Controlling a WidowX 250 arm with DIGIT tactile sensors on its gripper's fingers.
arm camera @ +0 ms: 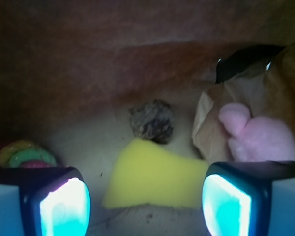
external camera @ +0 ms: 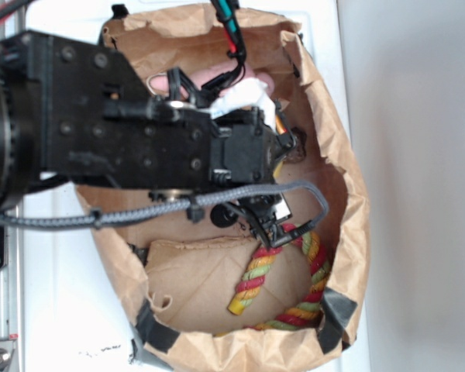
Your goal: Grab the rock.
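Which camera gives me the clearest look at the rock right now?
The wrist view. The rock sits unobstructed ahead of the open end effector, just beyond the yellow sponge. In the exterior view a finger partly covers the rock, so it can't be made out as clearly.

Count: 1 rock [arm camera: 151, 120], 1 yellow sponge wedge [arm camera: 155, 176], 1 pink plush toy [arm camera: 260, 135], 1 multicolour rope ring [external camera: 291, 283], 1 brown paper bag [external camera: 349, 186] w/ all of it inside. 1 robot arm [external camera: 101, 124], 1 pincer [arm camera: 146, 201] w/ 2 fingers [arm camera: 64, 206].
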